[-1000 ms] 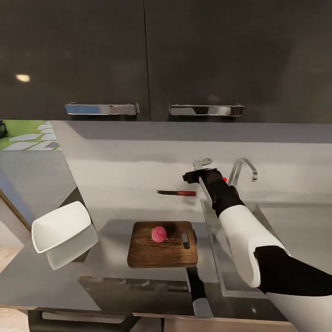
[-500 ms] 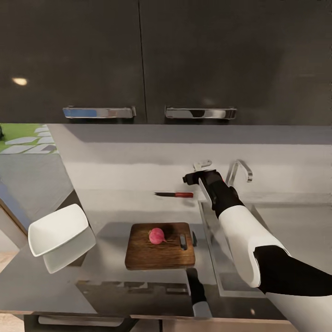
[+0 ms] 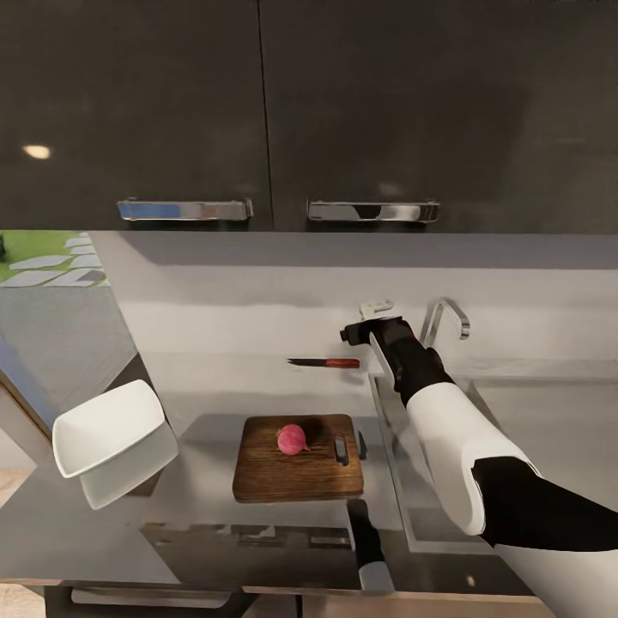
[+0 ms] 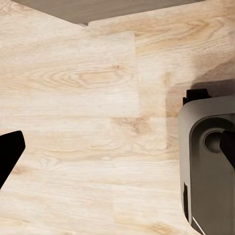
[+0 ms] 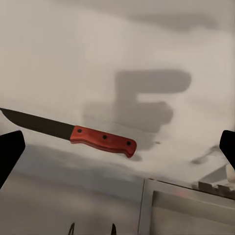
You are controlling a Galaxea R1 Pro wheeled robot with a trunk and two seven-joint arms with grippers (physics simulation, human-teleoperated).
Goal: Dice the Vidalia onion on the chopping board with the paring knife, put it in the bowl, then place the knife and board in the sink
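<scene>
Right gripper (image 3: 352, 330) open and empty above the paring knife (image 3: 324, 362).
In the right wrist view its fingertips (image 5: 10, 149) stand wide apart, the knife (image 5: 73, 131) lying flat on the countertop (image 3: 215, 386) between them. The onion (image 3: 293, 439) sits on the chopping board (image 3: 296, 472), at the gripper's 7 o'clock; bowl (image 3: 107, 427) further left; sink (image 3: 532, 412) right. Left gripper (image 4: 117, 152) spread apart over wooden floor (image 4: 73, 98).

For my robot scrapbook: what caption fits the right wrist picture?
Open right tool hovering over a red-handled, dark-bladed paring knife lying on the grey countertop.
</scene>
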